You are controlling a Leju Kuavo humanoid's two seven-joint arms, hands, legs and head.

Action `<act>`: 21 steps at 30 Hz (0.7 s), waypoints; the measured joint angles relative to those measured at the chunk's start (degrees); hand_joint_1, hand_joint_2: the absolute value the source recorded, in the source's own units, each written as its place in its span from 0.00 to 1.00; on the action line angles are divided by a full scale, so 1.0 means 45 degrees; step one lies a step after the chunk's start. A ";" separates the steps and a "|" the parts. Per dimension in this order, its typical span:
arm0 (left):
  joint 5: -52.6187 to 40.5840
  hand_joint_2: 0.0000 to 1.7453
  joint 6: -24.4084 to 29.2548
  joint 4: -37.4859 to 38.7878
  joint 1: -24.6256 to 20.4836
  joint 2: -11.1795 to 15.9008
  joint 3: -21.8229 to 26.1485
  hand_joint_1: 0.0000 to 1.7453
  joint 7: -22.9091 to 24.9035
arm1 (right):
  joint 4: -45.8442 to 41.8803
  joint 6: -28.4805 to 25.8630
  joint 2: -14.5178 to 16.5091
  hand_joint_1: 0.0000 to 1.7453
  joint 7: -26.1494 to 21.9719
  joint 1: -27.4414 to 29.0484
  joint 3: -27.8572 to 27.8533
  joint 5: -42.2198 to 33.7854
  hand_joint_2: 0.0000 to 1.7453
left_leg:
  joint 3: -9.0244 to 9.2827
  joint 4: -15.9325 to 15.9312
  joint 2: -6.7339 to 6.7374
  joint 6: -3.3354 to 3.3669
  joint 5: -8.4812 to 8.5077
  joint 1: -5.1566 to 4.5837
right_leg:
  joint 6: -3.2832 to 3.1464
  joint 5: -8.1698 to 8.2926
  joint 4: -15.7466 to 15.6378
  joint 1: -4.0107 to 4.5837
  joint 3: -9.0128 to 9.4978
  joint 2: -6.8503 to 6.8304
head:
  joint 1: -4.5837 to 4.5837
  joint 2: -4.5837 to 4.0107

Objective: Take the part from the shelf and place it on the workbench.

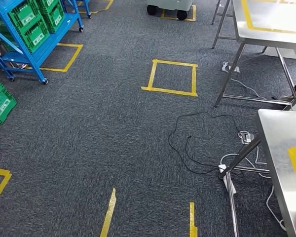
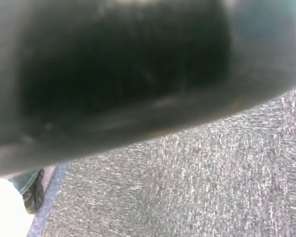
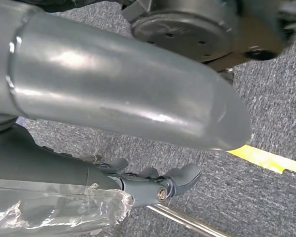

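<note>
While the head view looked down on grey carpet [image 1: 101,128], a blue shelf [image 1: 46,47] holding green crates [image 1: 34,22] stood at the far left, and a steel workbench [image 1: 278,143] with yellow tape on its top stood at the near right. A second steel table [image 1: 265,24] stood farther back on the right. A yellow tape square [image 1: 171,76] marked the floor between shelf and tables, and a black cable [image 1: 191,143] lay looped near the workbench legs.

In the right wrist view, the right hand [image 3: 154,185] hung above the carpet, its dark fingers [image 3: 183,175] lying close together alongside a clear plastic-wrapped part [image 3: 60,212]. Whether the fingers gripped the part could not be determined. The state of the left hand's fingers could not be determined either.
</note>
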 joint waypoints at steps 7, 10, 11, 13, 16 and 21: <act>-0.0017 0.00 0.0002 0.0004 -0.0013 -0.0013 0.0036 0.00 -0.0002 | 0.0028 -0.0019 -0.0002 0.00 -0.0009 -0.0014 0.0008 -0.0010 0.00 | 0.0418 0.0030 -0.0083 -0.0132 -0.0363 -0.0154 | -0.0266 0.1988 -0.2875 0.0074 0.1064 0.0024 | 0.0005 0.0000; -0.0044 0.00 0.0011 0.0004 -0.0027 -0.0013 0.0057 0.00 -0.0012 | 0.0029 -0.0032 0.0000 0.00 -0.0019 0.0005 0.0004 -0.0018 0.00 | 0.0440 0.0061 -0.0088 -0.0295 -0.0462 -0.0130 | -0.0378 0.1970 -0.3042 0.0082 0.1172 0.0038 | 0.0008 0.0000; -0.0057 0.00 0.0018 0.0004 -0.0034 -0.0010 0.0064 0.00 -0.0022 | 0.0029 -0.0033 0.0000 0.00 -0.0021 0.0010 -0.0005 -0.0021 0.00 | 0.0387 0.0227 -0.0081 -0.0354 -0.0611 -0.0119 | -0.0438 0.1983 -0.3110 0.0057 0.1207 0.0026 | -0.0018 0.0000; -0.0084 0.00 0.0028 0.0005 -0.0047 0.0002 0.0083 0.00 -0.0036 | 0.0030 -0.0030 0.0000 0.00 -0.0023 0.0007 -0.0017 -0.0024 0.00 | -0.0114 0.1304 -0.0067 -0.0484 -0.1256 -0.0068 | -0.0557 0.1993 -0.3219 0.0004 0.1280 -0.0016 | -0.0080 0.0000; -0.0102 0.00 0.0029 0.0014 -0.0050 0.0007 0.0118 0.00 -0.0044 | 0.0038 -0.0024 0.0000 0.00 -0.0023 0.0004 -0.0021 -0.0024 0.00 | -0.1387 0.3547 -0.0060 -0.0656 -0.2030 0.0056 | -0.0619 0.1922 -0.3228 0.0002 0.1295 -0.0048 | -0.0109 0.0000; -0.0102 0.00 0.0030 0.0022 -0.0070 0.0010 0.0161 0.00 -0.0041 | 0.0062 -0.0017 0.0000 0.00 -0.0021 0.0007 -0.0028 -0.0024 0.00 | -0.0438 0.0967 -0.0025 -0.0766 -0.0164 0.0246 | -0.0419 0.1663 -0.3200 0.0004 0.1516 -0.0023 | -0.0123 0.0000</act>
